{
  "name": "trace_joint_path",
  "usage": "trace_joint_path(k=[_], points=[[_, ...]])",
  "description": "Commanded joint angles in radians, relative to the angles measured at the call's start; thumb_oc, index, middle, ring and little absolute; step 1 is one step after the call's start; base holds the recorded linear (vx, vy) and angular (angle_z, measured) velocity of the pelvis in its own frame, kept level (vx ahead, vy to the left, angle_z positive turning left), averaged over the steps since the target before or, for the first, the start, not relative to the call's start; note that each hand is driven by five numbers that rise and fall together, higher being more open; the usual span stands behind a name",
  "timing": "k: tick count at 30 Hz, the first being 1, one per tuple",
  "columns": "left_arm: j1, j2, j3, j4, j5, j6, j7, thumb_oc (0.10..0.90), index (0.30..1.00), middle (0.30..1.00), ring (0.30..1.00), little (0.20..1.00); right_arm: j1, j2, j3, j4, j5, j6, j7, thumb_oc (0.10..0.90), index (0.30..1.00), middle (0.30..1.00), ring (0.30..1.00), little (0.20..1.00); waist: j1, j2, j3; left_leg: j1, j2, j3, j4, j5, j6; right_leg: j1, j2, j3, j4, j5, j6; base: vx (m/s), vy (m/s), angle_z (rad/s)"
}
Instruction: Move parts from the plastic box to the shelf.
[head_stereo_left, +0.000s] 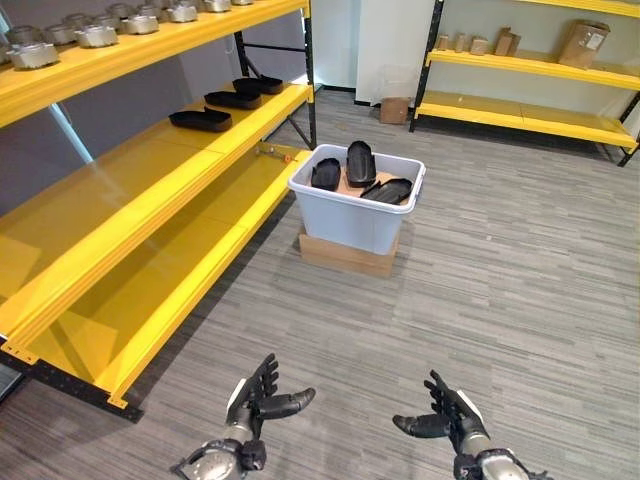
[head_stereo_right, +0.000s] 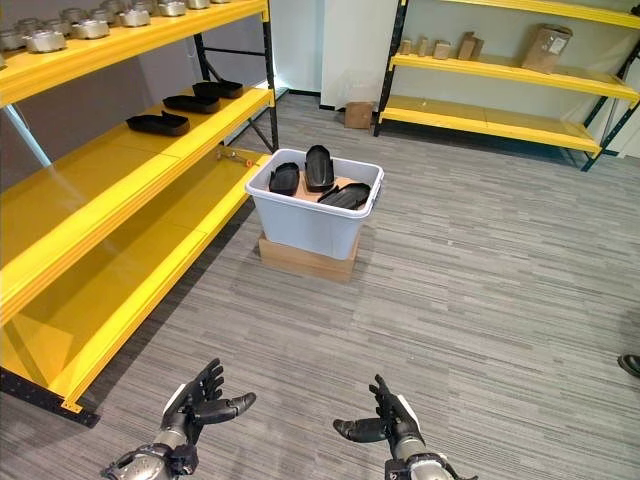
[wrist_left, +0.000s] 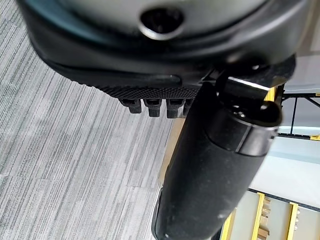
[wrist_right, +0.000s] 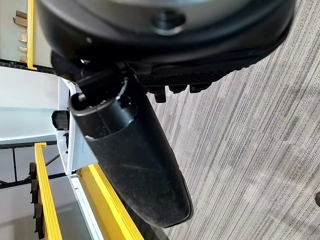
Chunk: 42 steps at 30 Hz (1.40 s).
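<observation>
A pale grey plastic box (head_stereo_left: 352, 222) stands on a flat cardboard box (head_stereo_left: 345, 255) on the floor ahead, beside the yellow shelf (head_stereo_left: 150, 190). Three black oval parts (head_stereo_left: 361, 163) lie inside the plastic box. Three more black parts (head_stereo_left: 201, 120) rest on the shelf's middle level at the far end. My left hand (head_stereo_left: 256, 398) and right hand (head_stereo_left: 450, 415) hover high over the floor, well short of the box. Both hands are open and empty, fingers straight and thumbs pointing inward.
Several metal parts (head_stereo_left: 95, 35) line the shelf's top level. A second yellow rack (head_stereo_left: 530, 75) with cardboard boxes (head_stereo_left: 583, 42) stands at the far wall, and a small carton (head_stereo_left: 394, 109) sits on the floor there. A person's shoe (head_stereo_right: 630, 364) shows at the right.
</observation>
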Motion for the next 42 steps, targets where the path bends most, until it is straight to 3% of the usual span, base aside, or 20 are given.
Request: trace_joint_path(k=[1, 7, 11, 12, 13, 14, 16, 18, 19, 25, 28, 31, 34, 35, 37, 39, 40, 42], points=[[-0.102, 0.019, 0.033, -0.039, 0.016, -0.078, -0.014, 0.900, 1.000, 1.000, 1.000, 1.000, -0.087, -0.040, 0.006, -0.048, -0.006, -0.068, 0.011, 0.900, 1.000, 1.000, 1.000, 1.000, -0.002, -0.022, -0.025, 0.023, 0.062, 0.006, -0.004, -0.045, -0.049, -0.006, -0.077, -0.014, 0.020, -0.029, 0.086, 0.00, 0.000, 0.00], [-0.141, 0.017, 0.034, -0.037, -0.049, -0.083, -0.005, 0.900, 1.000, 1.000, 1.000, 1.000, -0.135, -0.053, 0.000, -0.044, 0.007, -0.073, 0.001, 0.900, 1.000, 1.000, 1.000, 1.000, 0.007, -0.031, 0.013, -0.060, 0.044, -0.007, 0.148, -0.108, -0.021, -0.068, -0.114, -0.016, 0.145, -0.068, 0.086, -0.04, 0.047, 0.01], [-0.150, 0.018, 0.027, -0.037, -0.057, -0.084, -0.004, 0.900, 1.000, 1.000, 1.000, 1.000, -0.144, -0.051, 0.000, -0.033, 0.003, -0.072, 0.003, 0.900, 1.000, 1.000, 1.000, 1.000, 0.009, -0.028, 0.021, -0.080, 0.026, -0.018, 0.183, -0.137, 0.003, -0.114, -0.136, -0.018, 0.232, -0.078, 0.099, -0.01, 0.155, 0.07], [-0.145, 0.026, 0.028, -0.053, -0.042, -0.079, -0.010, 0.900, 1.000, 1.000, 1.000, 1.000, -0.134, -0.044, -0.010, -0.023, -0.002, -0.068, 0.007, 0.900, 1.000, 1.000, 1.000, 1.000, 0.000, -0.026, 0.051, -0.070, 0.003, -0.028, 0.195, -0.157, 0.032, -0.212, -0.174, 0.009, 0.437, 0.022, 0.129, -0.02, 0.229, 0.14], [-0.151, 0.028, 0.024, -0.054, -0.044, -0.079, -0.010, 0.900, 1.000, 1.000, 1.000, 1.000, -0.136, -0.042, -0.011, -0.020, 0.001, -0.069, 0.003, 0.900, 1.000, 1.000, 1.000, 1.000, -0.008, -0.024, 0.070, -0.065, -0.001, -0.037, 0.203, -0.161, 0.040, -0.244, -0.180, 0.027, 0.501, 0.060, 0.134, 0.00, 0.324, 0.16], [-0.164, 0.033, 0.020, -0.055, -0.050, -0.078, -0.009, 0.900, 1.000, 1.000, 1.000, 1.000, -0.134, -0.038, -0.015, -0.025, 0.006, -0.074, -0.004, 0.900, 1.000, 1.000, 1.000, 1.000, -0.024, -0.012, 0.090, -0.058, 0.000, -0.051, 0.211, -0.168, 0.052, -0.307, -0.152, 0.055, 0.601, 0.063, 0.121, 0.00, 0.147, 0.23], [-0.166, 0.033, 0.022, -0.055, -0.045, -0.078, -0.010, 0.900, 1.000, 1.000, 1.000, 1.000, -0.129, -0.037, -0.019, -0.031, 0.002, -0.074, -0.007, 0.900, 1.000, 1.000, 1.000, 1.000, -0.025, -0.010, 0.093, -0.049, -0.005, -0.045, 0.214, -0.179, 0.058, -0.327, -0.157, 0.044, 0.615, 0.051, 0.116, 0.08, 0.111, 0.38], [-0.168, 0.029, 0.023, -0.050, -0.038, -0.077, -0.012, 0.900, 1.000, 1.000, 1.000, 1.000, -0.127, -0.039, -0.023, -0.028, 0.002, -0.073, -0.008, 0.900, 1.000, 1.000, 1.000, 1.000, -0.031, -0.007, 0.091, -0.031, -0.012, -0.039, 0.210, -0.192, 0.061, -0.356, -0.155, 0.020, 0.593, 0.032, 0.106, 0.21, 0.075, 0.16], [-0.172, 0.026, 0.029, -0.047, -0.033, -0.080, -0.014, 0.900, 1.000, 1.000, 1.000, 1.000, -0.125, -0.048, -0.032, -0.025, 0.010, -0.074, -0.013, 0.900, 1.000, 1.000, 1.000, 1.000, -0.051, -0.019, 0.088, 0.032, -0.050, -0.051, 0.184, -0.221, 0.061, -0.410, -0.124, -0.024, 0.441, 0.038, 0.107, 0.26, 0.030, -0.20], [-0.166, 0.009, 0.030, -0.044, -0.027, -0.074, -0.028, 0.900, 1.000, 1.000, 1.000, 1.000, -0.101, -0.064, -0.049, -0.055, 0.000, -0.072, -0.013, 0.900, 1.000, 1.000, 1.000, 1.000, -0.074, -0.026, 0.073, 0.140, -0.069, -0.074, 0.150, -0.266, 0.031, -0.354, -0.112, -0.110, 0.185, 0.086, 0.121, 0.29, -0.034, 0.07], [-0.166, -0.008, 0.019, -0.032, -0.029, -0.077, -0.029, 0.900, 1.000, 1.000, 1.000, 1.000, -0.100, -0.064, -0.045, -0.040, 0.005, -0.074, -0.014, 0.900, 1.000, 1.000, 1.000, 1.000, -0.077, -0.017, 0.042, 0.152, -0.054, -0.076, 0.156, -0.274, 0.022, -0.328, -0.082, -0.102, 0.199, 0.071, 0.093, 0.26, -0.089, 0.28], [-0.174, -0.012, 0.006, -0.027, -0.036, -0.081, -0.031, 0.900, 1.000, 1.000, 1.000, 1.000, -0.096, -0.078, -0.056, -0.024, 0.009, -0.077, -0.018, 0.900, 1.000, 1.000, 1.000, 1.000, -0.086, 0.011, 0.017, 0.172, -0.017, -0.085, 0.164, -0.255, -0.003, -0.326, -0.061, -0.122, 0.250, 0.027, 0.066, 0.27, -0.099, 0.54], [-0.178, -0.011, 0.001, -0.026, -0.036, -0.081, -0.029, 0.900, 1.000, 1.000, 1.000, 1.000, -0.097, -0.078, -0.058, -0.021, 0.016, -0.078, -0.022, 0.900, 1.000, 1.000, 1.000, 1.000, -0.093, 0.011, 0.011, 0.169, -0.011, -0.092, 0.166, -0.244, -0.011, -0.326, -0.059, -0.122, 0.253, 0.018, 0.059, 0.13, -0.065, 0.34], [-0.182, -0.012, -0.001, -0.026, -0.044, -0.080, -0.026, 0.900, 1.000, 1.000, 1.000, 1.000, -0.094, -0.080, -0.063, -0.013, 0.015, -0.078, -0.025, 0.900, 1.000, 1.000, 1.000, 1.000, -0.098, 0.016, 0.006, 0.169, 0.006, -0.093, 0.180, -0.228, -0.030, -0.319, -0.046, -0.122, 0.257, -0.004, 0.050, 0.20, -0.115, 0.42], [-0.179, -0.012, 0.000, -0.026, -0.056, -0.081, -0.021, 0.900, 1.000, 1.000, 1.000, 1.000, -0.089, -0.086, -0.067, -0.015, 0.020, -0.080, -0.027, 0.900, 1.000, 1.000, 1.000, 1.000, -0.100, 0.019, 0.005, 0.115, 0.045, -0.080, 0.329, -0.141, -0.087, -0.276, -0.015, -0.115, 0.248, -0.041, 0.022, 0.24, -0.168, 0.46], [-0.170, -0.008, 0.001, -0.031, -0.069, -0.084, -0.025, 0.900, 1.000, 1.000, 1.000, 1.000, -0.090, -0.099, -0.073, -0.021, 0.024, -0.083, -0.022, 0.900, 1.000, 1.000, 1.000, 1.000, -0.082, -0.001, 0.026, 0.003, 0.037, -0.106, 0.553, -0.048, -0.119, -0.228, -0.003, -0.096, 0.229, -0.062, -0.009, 0.12, -0.150, 0.18], [-0.169, -0.003, -0.005, -0.036, -0.070, -0.083, -0.020, 0.900, 1.000, 1.000, 1.000, 1.000, -0.102, -0.112, -0.076, -0.022, 0.024, -0.084, -0.035, 0.900, 1.000, 1.000, 1.000, 1.000, -0.050, -0.032, 0.053, -0.110, -0.007, -0.146, 0.632, -0.034, -0.115, -0.197, -0.022, -0.081, 0.213, -0.074, -0.020, 0.05, -0.091, -0.43], [-0.167, 0.003, -0.006, -0.042, -0.075, -0.080, -0.022, 0.900, 1.000, 1.000, 1.000, 1.000, -0.106, -0.112, -0.079, -0.024, 0.030, -0.085, -0.039, 0.900, 1.000, 1.000, 1.000, 1.000, -0.049, -0.039, 0.060, -0.157, 0.020, -0.127, 0.625, -0.060, -0.095, -0.188, -0.031, -0.087, 0.212, -0.075, -0.014, 0.08, -0.038, -0.68]])
